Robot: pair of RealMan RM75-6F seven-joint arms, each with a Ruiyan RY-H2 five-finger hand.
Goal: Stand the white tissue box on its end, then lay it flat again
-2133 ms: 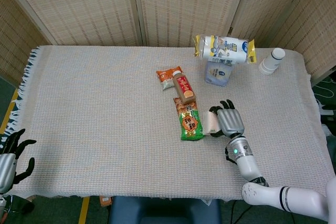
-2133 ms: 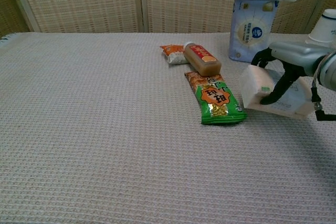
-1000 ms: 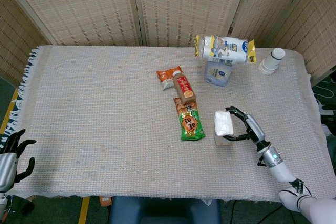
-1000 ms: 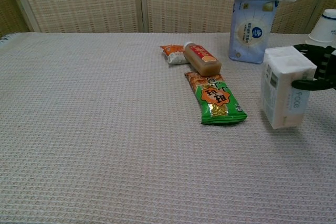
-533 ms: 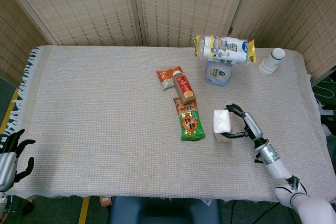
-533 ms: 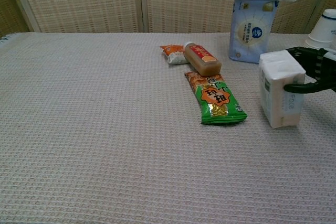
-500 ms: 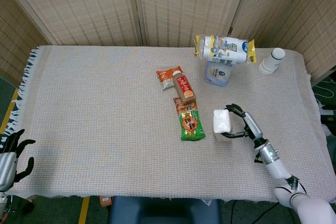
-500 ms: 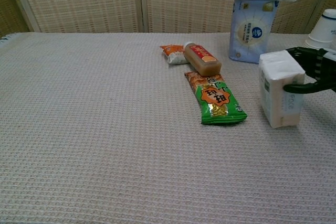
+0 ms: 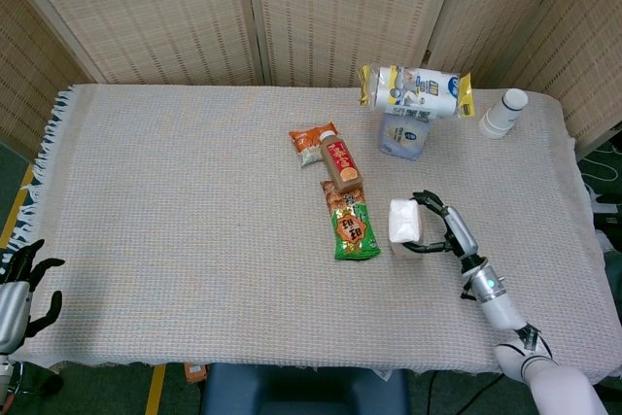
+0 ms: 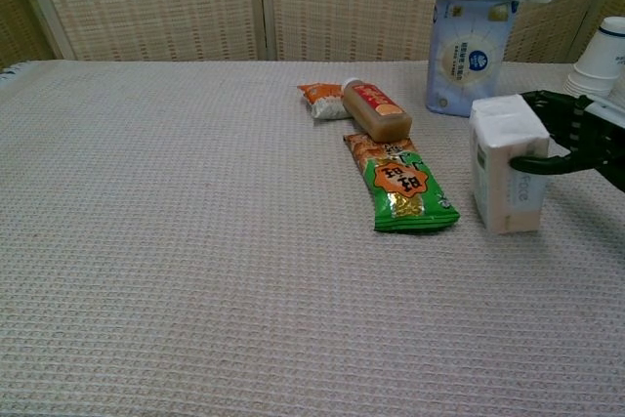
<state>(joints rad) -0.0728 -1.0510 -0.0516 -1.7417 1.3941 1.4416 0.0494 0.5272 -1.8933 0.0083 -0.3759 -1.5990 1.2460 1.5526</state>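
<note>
The white tissue box [image 9: 405, 222] [image 10: 505, 165] stands upright on its end on the woven cloth, just right of the green snack pack. My right hand [image 9: 439, 228] [image 10: 574, 139] reaches in from the right and grips the box, dark fingers wrapped around its upper part. My left hand [image 9: 21, 291] hangs off the table's front left corner, fingers apart, holding nothing; the chest view does not show it.
A green snack pack [image 9: 349, 225], a brown bottle [image 9: 340, 166] and an orange packet [image 9: 313, 141] lie in a row left of the box. Behind stand a blue tissue pack [image 9: 403, 133] with a wrapped roll [image 9: 414, 90] on top, and white cups [image 9: 503, 112].
The box went from tilted in my right hand to upright on its end. Over the last second the hand and box slid a little to the left, nearer the green pack.
</note>
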